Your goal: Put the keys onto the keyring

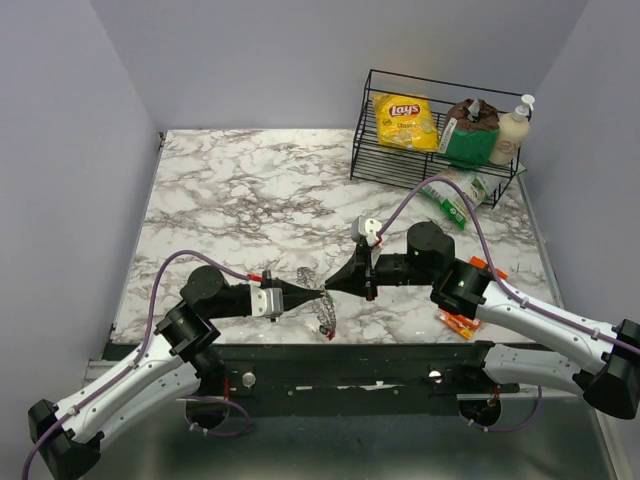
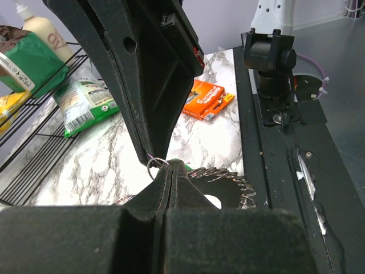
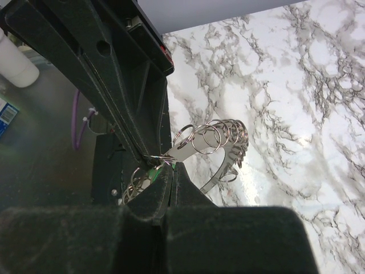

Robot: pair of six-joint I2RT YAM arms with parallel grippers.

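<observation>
The keyring [image 1: 325, 312], a flat grey metal band with a toothed rim carrying several small split rings, hangs well above the table's front part between both grippers. In the right wrist view the keyring [image 3: 219, 137] curves up and right, its near end pinched in the tips of my left gripper [image 1: 316, 293], which is shut. My right gripper [image 1: 330, 286] is shut too, tip to tip with the left. A pale green key [image 3: 153, 171] shows at its fingertips, and the green key [image 2: 179, 161] also peeks out in the left wrist view. A red key [image 1: 329, 336] dangles at the keyring's bottom.
A black wire basket [image 1: 372, 160] at the back right holds a yellow chip bag [image 1: 404, 120], a green packet and a bottle. A green-white packet [image 1: 452, 195] lies in front of it. An orange snack packet [image 2: 206, 98] lies by the right arm, near the table's front edge.
</observation>
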